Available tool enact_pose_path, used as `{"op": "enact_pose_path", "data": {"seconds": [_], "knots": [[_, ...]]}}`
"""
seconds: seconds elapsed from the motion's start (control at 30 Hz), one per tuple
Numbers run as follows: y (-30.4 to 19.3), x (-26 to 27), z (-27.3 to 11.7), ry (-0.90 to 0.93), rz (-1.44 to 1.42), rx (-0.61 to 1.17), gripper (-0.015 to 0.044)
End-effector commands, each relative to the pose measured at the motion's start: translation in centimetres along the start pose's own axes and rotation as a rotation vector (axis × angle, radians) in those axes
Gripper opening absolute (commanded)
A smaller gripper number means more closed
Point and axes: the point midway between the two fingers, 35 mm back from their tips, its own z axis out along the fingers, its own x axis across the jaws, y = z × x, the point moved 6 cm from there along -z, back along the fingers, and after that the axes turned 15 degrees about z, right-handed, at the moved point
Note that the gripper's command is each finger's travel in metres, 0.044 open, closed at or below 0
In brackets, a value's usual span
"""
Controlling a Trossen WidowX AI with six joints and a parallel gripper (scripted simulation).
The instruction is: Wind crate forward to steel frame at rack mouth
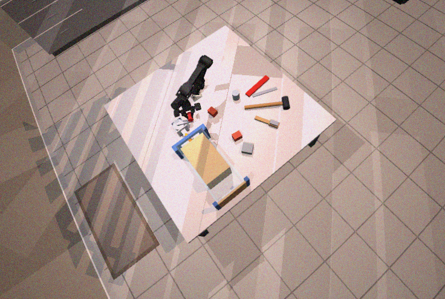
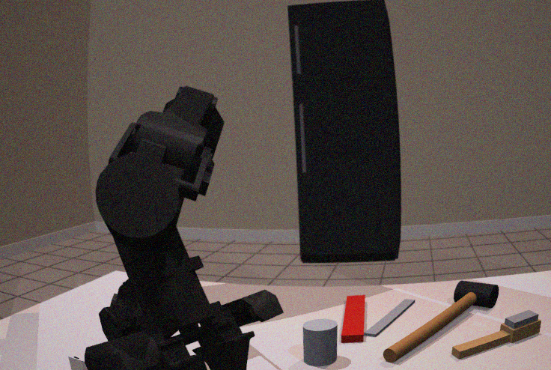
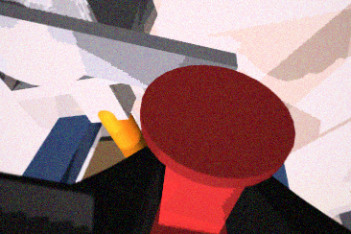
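My gripper [image 1: 189, 114] [image 3: 197, 152] is shut on the red knob of the winch handle [image 1: 190, 116] [image 3: 218, 125]. The handle's grey crank arm [image 3: 158, 43] runs across above the pale winch [image 1: 179, 125]. The key and its hole are hidden. The tan crate [image 1: 205, 159] [image 3: 105, 158] looks flat inside the clear-panelled cubby. The crate's front is close behind the blue steel frame [image 1: 190, 135] [image 3: 55, 144], with a thin pale strip showing between them in the top view; contact cannot be told. An orange strap piece [image 1: 186, 134] [image 3: 122, 134] shows between winch and crate.
A red block [image 1: 212, 111] lies beside the gripper; another [image 1: 236, 135] and a grey block [image 1: 247, 147] lie beside the cubby. A grey cylinder [image 1: 236, 94] [image 2: 320, 342], red bar [image 1: 257, 85] [image 2: 353, 317], mallet [image 1: 263, 105] [image 2: 430, 327] and brush-like tool [image 1: 262, 120] [image 2: 483, 343] lie farther off.
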Motion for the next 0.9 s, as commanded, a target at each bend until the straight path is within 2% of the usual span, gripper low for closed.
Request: {"op": "enact_pose_path", "data": {"seconds": [0.0, 0.87], "knots": [[1.4, 0.6, -0.5, 0.009, 0.029, -0.020, 0.0000], [3.7, 2.1, -1.8, 0.010, 0.030, -0.021, 0.0000]]}}
